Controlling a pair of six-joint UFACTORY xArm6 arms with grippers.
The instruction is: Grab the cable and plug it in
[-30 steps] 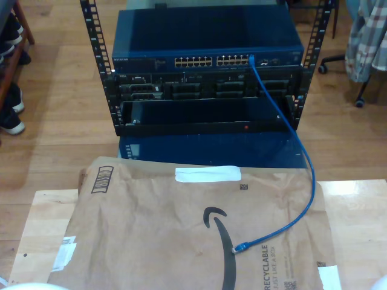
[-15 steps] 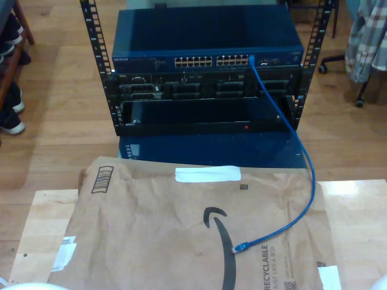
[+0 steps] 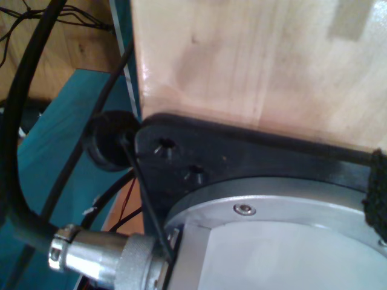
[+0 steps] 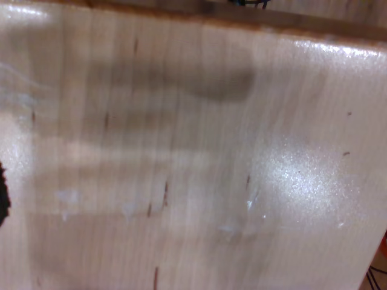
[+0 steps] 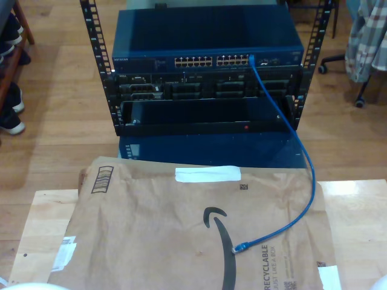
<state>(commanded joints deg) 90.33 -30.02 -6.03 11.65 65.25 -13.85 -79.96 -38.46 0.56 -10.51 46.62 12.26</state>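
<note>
The cable (image 5: 300, 163) is a thin bright-blue line in the exterior view. One end sits plugged into a port at the end of the port row on the blue network switch (image 5: 208, 42), toward the exterior view's right. That switch is mounted in a black rack (image 5: 205, 78) standing on the wooden floor (image 5: 60, 121). From the port the cable drops down past the front of the rack, curves over the far edge of the wooden surface (image 5: 357, 211), and runs back across a large brown paper mailer (image 5: 181, 235) that covers most of the surface. The free end, with its small plug (image 5: 240, 247), lies on the mailer just beside the printed black arrow logo (image 5: 221, 238), on the side toward the exterior view's right. A white label strip (image 5: 207, 174) lies on the mailer between the free plug and the rack.

My first wrist view looks at pale wood (image 3: 254, 60), a black plate (image 3: 242, 163), a silver round housing (image 3: 272, 241) and a thick black robot cable (image 3: 24, 151) ending in a metal connector (image 3: 103, 260). My second wrist view looks at glossy pale wood (image 4: 193, 157).

I cannot tell whether my first tool or my second tool is spread or pressed together, since the fingertips are not visible.
</note>
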